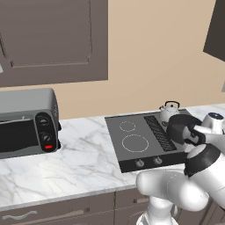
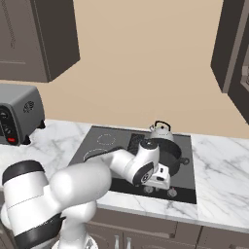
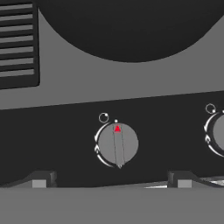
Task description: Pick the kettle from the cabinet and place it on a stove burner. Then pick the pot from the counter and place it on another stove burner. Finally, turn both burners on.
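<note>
With jaws spread wide and holding nothing, the gripper (image 3: 111, 181) hung just before the cooktop's (image 3: 131, 83) front edge, straddling a knob (image 3: 117, 144) with clearance either side, the pot (image 3: 131, 26) beyond.

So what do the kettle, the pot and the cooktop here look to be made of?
Kettle: pale silver-grey dome, probably polished metal, with a thin black handle. Pot: uniformly dark charcoal and matte, perhaps coated metal or cast iron; the render leaves it open. Cooktop: flat dark grey sheet with thin white printed rings, reads as glass or ceramic.
</note>
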Available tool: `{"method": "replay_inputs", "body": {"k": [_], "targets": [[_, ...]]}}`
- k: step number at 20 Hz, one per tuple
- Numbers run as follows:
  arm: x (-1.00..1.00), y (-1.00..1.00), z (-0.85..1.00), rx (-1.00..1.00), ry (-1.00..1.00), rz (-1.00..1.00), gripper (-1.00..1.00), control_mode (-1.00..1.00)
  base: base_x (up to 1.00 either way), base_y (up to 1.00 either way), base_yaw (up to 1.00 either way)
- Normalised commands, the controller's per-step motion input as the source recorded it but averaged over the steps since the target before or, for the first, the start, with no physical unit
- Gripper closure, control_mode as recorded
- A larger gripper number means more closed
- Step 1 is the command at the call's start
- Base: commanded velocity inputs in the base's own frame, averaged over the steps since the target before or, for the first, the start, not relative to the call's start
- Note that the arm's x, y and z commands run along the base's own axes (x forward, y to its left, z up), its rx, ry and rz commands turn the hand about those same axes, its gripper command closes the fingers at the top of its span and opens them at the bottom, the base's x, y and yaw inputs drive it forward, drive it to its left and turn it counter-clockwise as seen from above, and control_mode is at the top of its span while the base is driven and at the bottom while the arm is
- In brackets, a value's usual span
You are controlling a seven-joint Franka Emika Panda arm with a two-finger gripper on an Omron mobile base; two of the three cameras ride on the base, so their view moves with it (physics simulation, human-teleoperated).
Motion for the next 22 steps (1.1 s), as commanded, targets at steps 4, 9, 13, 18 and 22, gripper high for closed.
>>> {"method": "replay_inputs", "body": {"k": [4, 9, 13, 18, 22], "targets": [[0.09, 0.00, -0.12, 0.00, 0.00, 0.00, -1.00, -1.00, 0.00, 0.00, 0.00], [0.04, 0.00, -0.08, 0.00, 0.00, 0.00, -1.00, -1.00, 0.00, 0.00, 0.00], [0.00, 0.00, -0.12, 0.00, 0.00, 0.00, -1.00, -1.00, 0.00, 0.00, 0.00], [0.04, 0.00, -0.13, 0.00, 0.00, 0.00, -1.00, -1.00, 0.00, 0.00, 0.00], [0.07, 0.00, -0.08, 0.00, 0.00, 0.00, -1.00, -1.00, 0.00, 0.00, 0.00]]}}
